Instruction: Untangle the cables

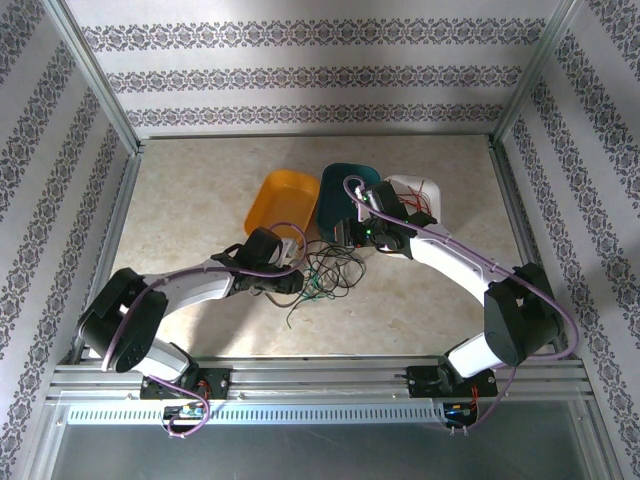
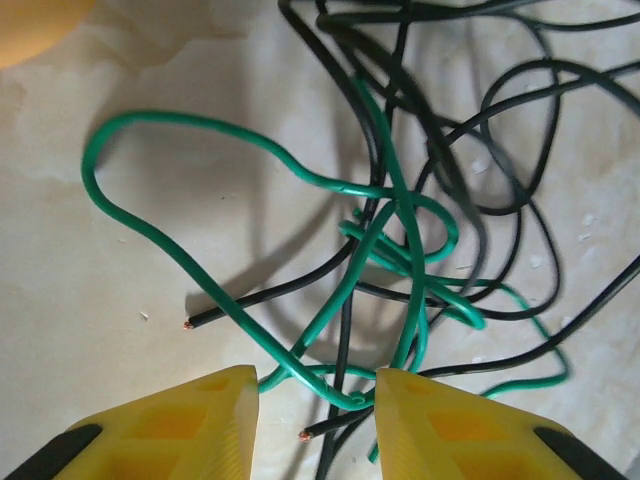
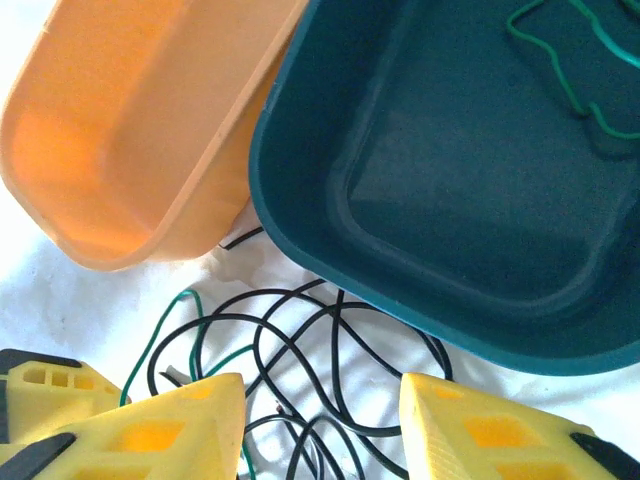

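Though seemingly knotted, thin green-and-black cables point(image 2: 395, 210) beneath left pincer point(image 2: 316, 400) and right pincer point(image 3: 322, 410), both spread.

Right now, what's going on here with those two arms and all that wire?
Two robot arms are sorting out a tangle of green and black cables on the table. The left fingers are open, low over the knot, with a green cable between them. The right fingers, also open, hover over the tangle's far edge, beside the orange tray and teal tray. A loose green cable lies in the teal tray.
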Controlling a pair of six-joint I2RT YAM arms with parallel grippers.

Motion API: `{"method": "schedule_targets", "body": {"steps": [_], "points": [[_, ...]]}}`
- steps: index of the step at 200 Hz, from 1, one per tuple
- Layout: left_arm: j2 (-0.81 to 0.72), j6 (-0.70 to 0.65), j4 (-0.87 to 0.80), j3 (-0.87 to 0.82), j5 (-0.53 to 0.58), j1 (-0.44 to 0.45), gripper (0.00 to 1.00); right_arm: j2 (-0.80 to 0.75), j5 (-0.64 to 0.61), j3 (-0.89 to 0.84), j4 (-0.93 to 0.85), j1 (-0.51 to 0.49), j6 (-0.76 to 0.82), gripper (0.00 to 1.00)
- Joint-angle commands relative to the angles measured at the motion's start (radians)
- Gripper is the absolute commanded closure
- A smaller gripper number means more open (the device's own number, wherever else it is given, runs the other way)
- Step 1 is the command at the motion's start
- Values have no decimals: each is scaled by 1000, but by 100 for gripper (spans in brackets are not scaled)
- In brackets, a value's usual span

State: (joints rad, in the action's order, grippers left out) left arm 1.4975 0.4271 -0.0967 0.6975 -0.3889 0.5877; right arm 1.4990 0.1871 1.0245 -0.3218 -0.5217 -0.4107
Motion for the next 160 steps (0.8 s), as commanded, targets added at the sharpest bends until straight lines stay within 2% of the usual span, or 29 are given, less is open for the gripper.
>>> {"method": "schedule_targets", "body": {"steps": [1, 17, 42, 75, 103, 160], "points": [[24, -20, 30, 32, -20, 1, 60, -18, -17, -10, -5, -11, 27, 55], [30, -27, 45, 39, -26, 1, 55, -23, -17, -14, -5, -12, 28, 55], [46, -39, 49, 59, -18, 2, 55, -28, -14, -24, -5, -15, 32, 55], [59, -40, 51, 80, -19, 1, 75, -39, -11, -32, -14, -23, 42, 56], [30, -48, 56, 83, -21, 1, 87, -57, 5, -47, -13, -34, 67, 56], [-86, -85, 72, 44, -66, 1, 92, -46, 190, -61, -7, -99, 147, 56]]}}
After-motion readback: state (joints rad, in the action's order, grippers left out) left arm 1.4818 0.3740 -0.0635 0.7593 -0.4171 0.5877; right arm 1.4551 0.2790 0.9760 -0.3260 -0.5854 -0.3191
